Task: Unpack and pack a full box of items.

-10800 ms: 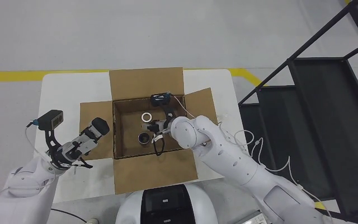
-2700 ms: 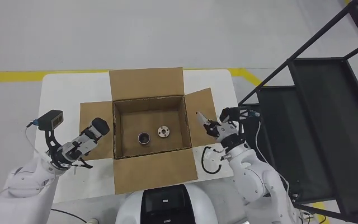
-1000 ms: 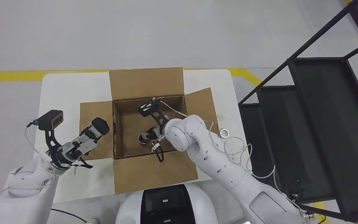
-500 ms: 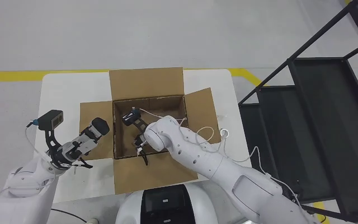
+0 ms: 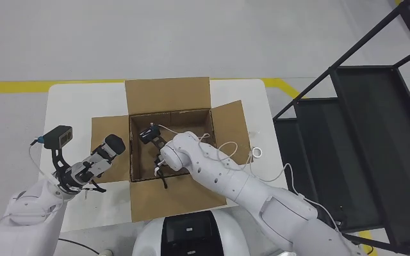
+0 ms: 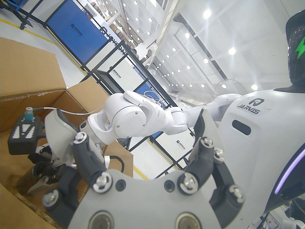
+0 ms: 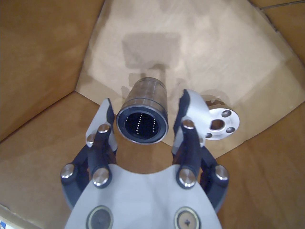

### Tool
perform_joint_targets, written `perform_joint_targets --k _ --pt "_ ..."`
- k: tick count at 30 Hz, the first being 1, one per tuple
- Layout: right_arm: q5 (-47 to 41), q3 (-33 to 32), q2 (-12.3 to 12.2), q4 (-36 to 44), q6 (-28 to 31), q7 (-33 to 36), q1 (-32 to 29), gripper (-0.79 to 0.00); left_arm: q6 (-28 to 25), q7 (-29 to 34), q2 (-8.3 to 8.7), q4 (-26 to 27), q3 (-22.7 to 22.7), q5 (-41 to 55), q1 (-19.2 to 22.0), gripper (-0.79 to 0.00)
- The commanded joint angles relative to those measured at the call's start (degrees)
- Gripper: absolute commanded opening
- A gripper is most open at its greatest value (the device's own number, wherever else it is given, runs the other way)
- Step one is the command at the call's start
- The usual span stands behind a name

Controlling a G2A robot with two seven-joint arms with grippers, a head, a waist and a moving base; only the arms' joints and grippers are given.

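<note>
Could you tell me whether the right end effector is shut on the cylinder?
No, the right end effector is open around the cylinder, with a clear gap on one side.

Clad in glossy white shells along the left arm and right arm, with rounded joint housings dotted by small dark screws. Trails thin white cables in loose loops. Ends each arm in a pale grey plate with two brass-toned round inserts, black linkages pinned by silver bolt heads, and light curved fingers with dark pads: left gripper, right gripper. Bears a black camera block with a teal plug. Shows a white torso with dark lettering and an oval slot, a black head panel with a green lightning mark, and what looks like a violet light strip.
</note>
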State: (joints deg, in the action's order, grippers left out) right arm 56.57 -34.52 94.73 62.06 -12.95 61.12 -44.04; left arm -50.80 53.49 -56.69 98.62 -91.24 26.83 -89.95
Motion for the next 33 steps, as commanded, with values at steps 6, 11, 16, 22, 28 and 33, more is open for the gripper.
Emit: perform_joint_targets --k 6,11,16,22,28,33 --pt "4.2 -3.4 -1.9 9.4 -1.3 1.9 -3.5 -0.785 0.0 0.0 0.0 0.0 0.0 0.0 0.0 0.0" --pt "9.3 -9.6 -5.0 25.4 -1.0 4.3 -11.0 -0.785 0.0 0.0 0.0 0.0 0.0 0.0 0.0 0.0" --pt "14.4 -17.4 -8.2 42.8 2.4 6.4 -21.3 -0.785 0.0 0.0 0.0 0.0 0.0 0.0 0.0 0.0" --pt "14.2 -25.7 -10.1 53.6 5.5 4.6 -28.9 -0.785 0.0 0.0 0.0 0.0 0.0 0.0 0.0 0.0" --pt "11.4 -33.2 -11.2 64.0 6.5 1.3 -35.8 -0.785 0.0 0.0 0.0 0.0 0.0 0.0 0.0 0.0" --pt "6.8 -44.1 -12.2 71.8 5.8 -3.7 -45.5 -0.785 0.0 0.0 0.0 0.0 0.0 0.0 0.0 0.0"
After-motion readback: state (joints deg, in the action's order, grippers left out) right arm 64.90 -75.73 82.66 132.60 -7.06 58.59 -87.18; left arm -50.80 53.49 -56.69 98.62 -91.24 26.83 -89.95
